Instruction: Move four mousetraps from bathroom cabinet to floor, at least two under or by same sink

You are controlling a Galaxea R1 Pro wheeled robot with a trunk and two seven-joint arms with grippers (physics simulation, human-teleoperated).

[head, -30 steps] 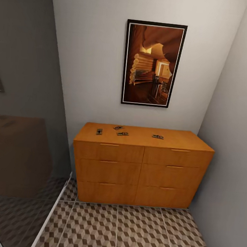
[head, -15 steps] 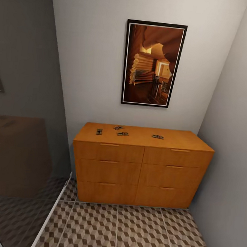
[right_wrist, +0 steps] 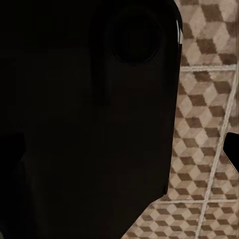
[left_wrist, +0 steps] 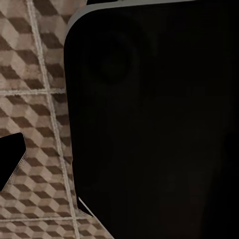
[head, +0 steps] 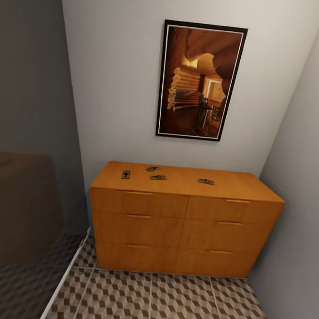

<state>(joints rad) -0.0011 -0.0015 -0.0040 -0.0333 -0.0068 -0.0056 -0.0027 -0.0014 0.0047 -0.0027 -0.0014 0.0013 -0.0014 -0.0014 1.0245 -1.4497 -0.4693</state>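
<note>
I see four mousetraps (head: 126, 174) (head: 152, 168) (head: 158, 177) (head: 206, 181) on the cabinet (head: 183, 220) top, three toward its left end, one right of centre. Either hand's state I cannot tell.

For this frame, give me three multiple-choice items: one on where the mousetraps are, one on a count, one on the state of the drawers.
1. Where do the mousetraps lie?
A. on the tiled floor
B. on top of the cabinet
C. in an open drawer

2. How many mousetraps show in the head view?
A. two
B. three
C. four

3. What state are the cabinet's drawers in?
A. all shut
B. top left pulled out
C. all pulled out

Answers:
1 B: the mousetraps rest on the top of the cabinet, not on the bathroom floor.
2 C: three sit toward the left, one toward the right.
3 A: every drawer front sits flush.
</note>
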